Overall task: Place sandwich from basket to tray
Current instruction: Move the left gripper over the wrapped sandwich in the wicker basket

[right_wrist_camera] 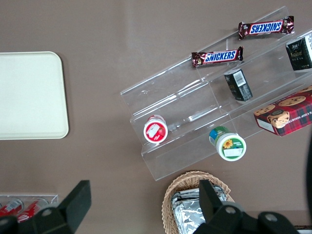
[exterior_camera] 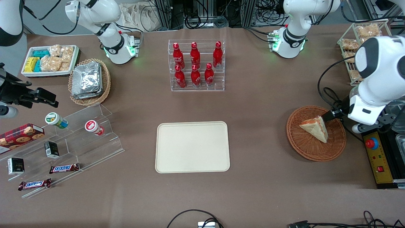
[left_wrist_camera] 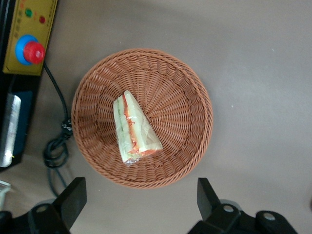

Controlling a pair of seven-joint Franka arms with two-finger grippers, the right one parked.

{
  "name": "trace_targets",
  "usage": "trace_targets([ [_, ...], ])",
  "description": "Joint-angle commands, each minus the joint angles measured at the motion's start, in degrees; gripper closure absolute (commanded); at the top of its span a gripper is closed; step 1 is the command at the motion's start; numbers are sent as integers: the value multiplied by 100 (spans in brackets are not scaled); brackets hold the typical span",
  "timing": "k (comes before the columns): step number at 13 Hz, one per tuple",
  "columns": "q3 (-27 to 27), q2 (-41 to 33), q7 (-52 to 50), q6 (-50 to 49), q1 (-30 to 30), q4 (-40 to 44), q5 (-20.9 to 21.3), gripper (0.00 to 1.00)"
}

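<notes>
Front view, read from the parked arm's end of the desk across to the working arm's, showed the cream tray lying flat and bare near the middle, with a rack of red bottles farther from the camera than it. Well apart from the tray, toward the working arm's end, sat the reddish-brown basket, and the sandwich rested inside it, its wrapped wedge slightly off the basket's centre. The tool hung over the basket's rim on the side farther from the camera, above the sandwich and not touching it. In the left wrist view the sandwich lay on its side in the basket, orange and green filling showing along one long edge, and the two fingers stood wide apart with nothing between them. The step in hand looked like the approach for the grasp. To do it well, the tool would likely need to centre over the wedge, turn so its fingers faced the two broad bread faces, and descend far enough to catch the thicker part without scraping the wicker. A gentle squeeze seemed wise, since the soft bread could crush and the clear wrap could slip.
</notes>
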Motion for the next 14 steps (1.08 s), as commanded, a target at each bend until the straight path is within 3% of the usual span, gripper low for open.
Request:
trace_targets([
  [1, 28, -406, -630, 943, 58, -1089, 79, 0],
  [7, 28, -380, -964, 2237, 470, -2058, 88, 0],
  [14, 11, -21, -1835, 3362, 454, -2550, 88, 0],
])
